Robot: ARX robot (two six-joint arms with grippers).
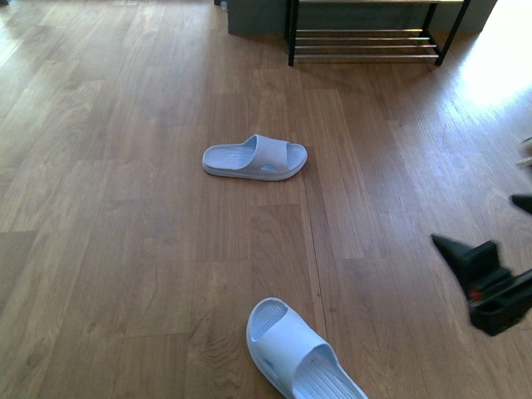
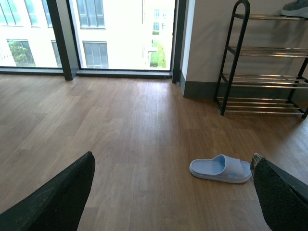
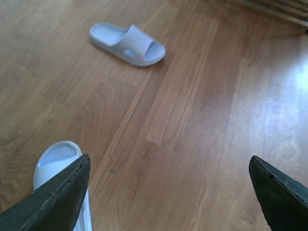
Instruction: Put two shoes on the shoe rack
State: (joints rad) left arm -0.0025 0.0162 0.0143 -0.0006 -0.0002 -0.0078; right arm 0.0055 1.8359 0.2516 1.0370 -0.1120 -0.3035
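My right jaws hang wide and empty at four o'clock, best placed for the near sandal (image 1: 299, 353) at six. My left jaws are wide too. The far sandal (image 1: 255, 158) lies at twelve, the rack (image 1: 366, 37) at one.

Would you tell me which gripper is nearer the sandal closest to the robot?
Right. The right gripper hovers beside the near sandal; the left gripper faces only the far sandal.
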